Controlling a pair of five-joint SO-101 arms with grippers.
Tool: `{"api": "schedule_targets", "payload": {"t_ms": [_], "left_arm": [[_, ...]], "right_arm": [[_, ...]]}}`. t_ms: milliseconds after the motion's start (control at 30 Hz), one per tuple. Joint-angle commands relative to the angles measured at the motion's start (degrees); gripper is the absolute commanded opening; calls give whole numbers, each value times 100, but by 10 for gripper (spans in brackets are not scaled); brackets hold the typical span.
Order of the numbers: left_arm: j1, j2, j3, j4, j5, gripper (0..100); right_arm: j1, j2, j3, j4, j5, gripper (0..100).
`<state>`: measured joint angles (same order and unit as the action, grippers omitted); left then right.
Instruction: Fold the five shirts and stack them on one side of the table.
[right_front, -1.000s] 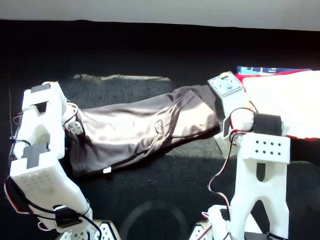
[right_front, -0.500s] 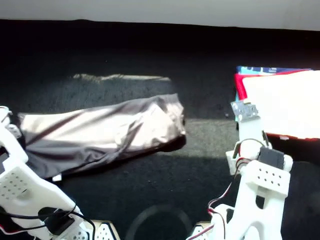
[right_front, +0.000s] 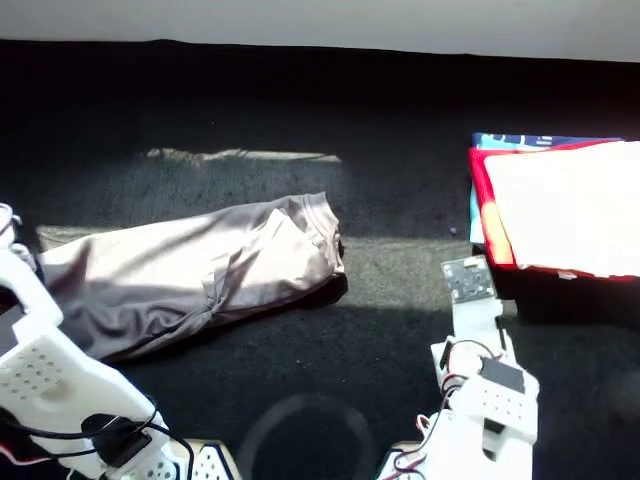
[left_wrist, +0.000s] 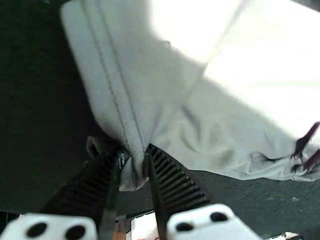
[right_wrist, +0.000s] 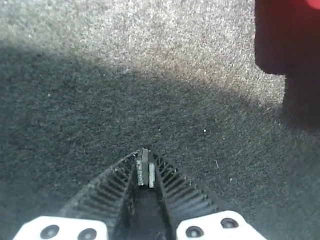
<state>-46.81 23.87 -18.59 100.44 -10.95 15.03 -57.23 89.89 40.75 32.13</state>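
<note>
A grey shirt (right_front: 190, 270) lies crumpled in a long roll across the left half of the black table (right_front: 300, 130). Its stitched hem (left_wrist: 115, 100) runs down into my left gripper (left_wrist: 134, 152), which is shut on a bunched bit of that hem at the shirt's left end. The left arm (right_front: 45, 370) stands at the table's front left corner. My right gripper (right_wrist: 145, 165) is shut with nothing in it, just above bare cloth. The right arm (right_front: 480, 390) is at the front, right of the shirt and apart from it.
A stack of folded shirts (right_front: 570, 205) sits at the right edge, white on top of red and blue. Its red side (right_wrist: 290, 30) is near the right gripper. A sunlit band (right_front: 400, 265) crosses the table cloth.
The right gripper moved away from the grey shirt's right end and drew back to the front. The left arm pulled the shirt leftward, and it still lies about as long as before.
</note>
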Motion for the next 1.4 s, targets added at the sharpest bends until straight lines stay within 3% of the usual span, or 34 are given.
{"api": "schedule_targets", "payload": {"t_ms": [0,100,267,433,533,900,1200,1367], "left_arm": [[769,-1367,813,70,0,10],[1684,-2519,1393,62,9,10],[3811,-3679,1411,53,563,10],[5640,-3512,778,44,1081,10],[6246,-2826,259,44,1240,10],[6879,462,-2730,44,1512,10],[6888,1745,-4435,62,1512,14],[6870,1798,-4505,79,1512,162]], "right_arm": [[75,-330,488,-338,18,6],[75,-664,593,-338,18,6],[75,-1182,866,-286,18,6],[75,-1640,1015,-180,-352,6],[75,-1807,1077,-163,-378,6],[75,-1868,1112,-163,-378,6],[75,-1868,1112,-163,-378,6],[75,-1868,1112,-163,-378,6]]}}
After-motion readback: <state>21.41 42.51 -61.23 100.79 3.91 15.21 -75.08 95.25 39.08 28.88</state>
